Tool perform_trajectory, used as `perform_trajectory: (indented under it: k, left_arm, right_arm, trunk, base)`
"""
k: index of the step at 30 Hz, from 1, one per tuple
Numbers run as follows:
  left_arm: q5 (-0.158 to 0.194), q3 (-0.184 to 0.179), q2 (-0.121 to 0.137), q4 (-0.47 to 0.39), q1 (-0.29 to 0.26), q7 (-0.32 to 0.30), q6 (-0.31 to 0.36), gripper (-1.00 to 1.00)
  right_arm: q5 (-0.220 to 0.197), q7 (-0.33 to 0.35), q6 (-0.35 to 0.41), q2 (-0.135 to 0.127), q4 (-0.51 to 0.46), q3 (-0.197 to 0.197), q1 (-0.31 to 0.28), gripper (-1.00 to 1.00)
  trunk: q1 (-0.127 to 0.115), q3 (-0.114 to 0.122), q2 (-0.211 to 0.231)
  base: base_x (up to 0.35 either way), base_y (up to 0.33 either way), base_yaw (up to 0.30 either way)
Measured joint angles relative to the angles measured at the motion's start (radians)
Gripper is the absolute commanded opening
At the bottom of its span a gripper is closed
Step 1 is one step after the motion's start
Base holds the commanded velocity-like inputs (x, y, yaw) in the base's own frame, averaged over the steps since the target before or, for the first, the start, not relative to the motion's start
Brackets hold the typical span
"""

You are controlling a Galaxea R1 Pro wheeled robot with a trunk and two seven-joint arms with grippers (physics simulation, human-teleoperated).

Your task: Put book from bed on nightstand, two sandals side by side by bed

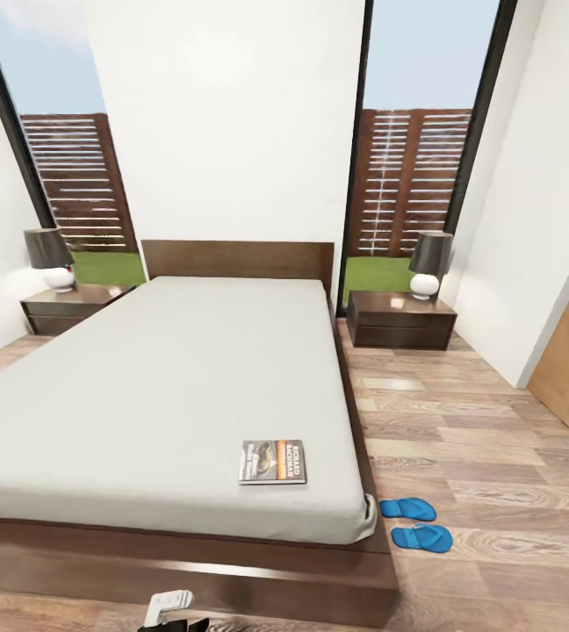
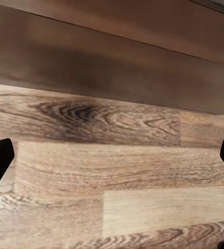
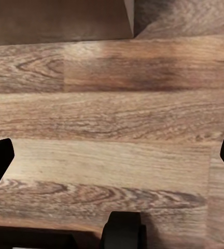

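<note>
The bedroom's wood-plank floor [image 1: 495, 456] spreads out around the bed [image 1: 162, 386], a low platform with a pale grey mattress that takes up most of the head view, its dark footboard running across the bottom just ahead of the robot. Two nightstands flank the headboard: the left nightstand [image 1: 69, 307] and the right nightstand [image 1: 400, 320], each carrying a lamp, both well apart from the robot at the far end of the room.

The book [image 1: 273, 462] lies flat on the mattress near the foot of the bed and toward its right edge, its long side running across the bed rather than along it. It sits forward and up from both arms, closer to the right side of the robot, so the right arm looks the better placed to reach it, and the right nightstand is the nearer drop.

The two sandals [image 1: 414, 522] rest on the floor just beside the bed's right foot corner, near each other and roughly parallel, toes pointing away from the bed.

Both wrist views look down at bare planks by the bed frame. The left gripper [image 2: 112, 155] and right gripper [image 3: 112, 155] each show dark fingertips at opposite edges, so both sets of jaws are spread wide and empty.
</note>
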Motion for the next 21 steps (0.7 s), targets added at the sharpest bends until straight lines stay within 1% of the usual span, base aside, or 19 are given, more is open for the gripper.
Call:
perform_trajectory:
  k: [21]
  left_arm:
    - [0.000, 0.000, 0.000, 0.000, 0.000, 0.000, 0.000, 1.00]
  right_arm:
    - [0.001, 0.002, 0.000, 0.000, 0.000, 0.000, 0.000, 1.00]
  trunk:
    - [0.000, 0.000, 0.000]
  base:
    - [0.000, 0.000, -0.001]
